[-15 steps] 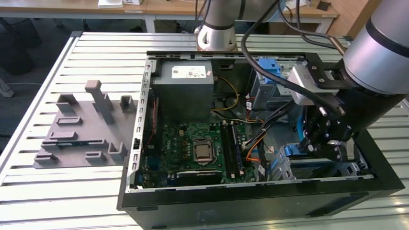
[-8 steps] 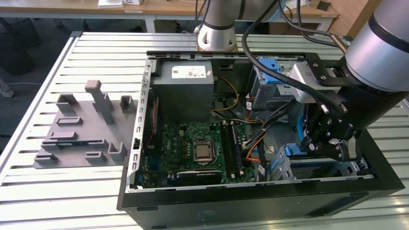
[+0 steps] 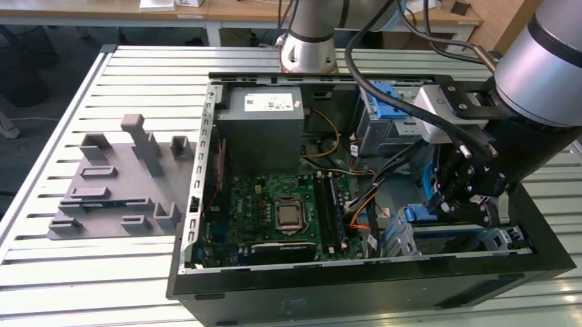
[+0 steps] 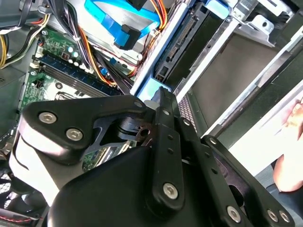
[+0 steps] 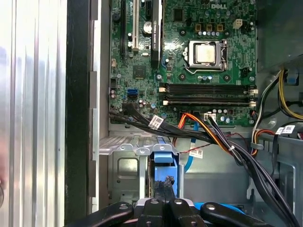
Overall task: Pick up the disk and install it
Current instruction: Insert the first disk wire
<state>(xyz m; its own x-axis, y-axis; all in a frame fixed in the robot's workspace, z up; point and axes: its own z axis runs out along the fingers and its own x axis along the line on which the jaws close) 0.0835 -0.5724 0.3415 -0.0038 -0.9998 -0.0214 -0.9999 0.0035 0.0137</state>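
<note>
A: What's next to the fingers?
B: Grey metal drive cage just beside them. Black-and-orange cable bundle near, just past the tips.
A: Further out?
B: Green motherboard beyond the cables. CPU in its socket, metal lid showing. Memory slots between the CPU and the cables.
A: Exterior view?
B: Open black case on a slatted metal table. Grey power supply with a white sticker, well apart from the fingers, across the board. Grey plastic fixture outside the case, farthest from them.
</note>
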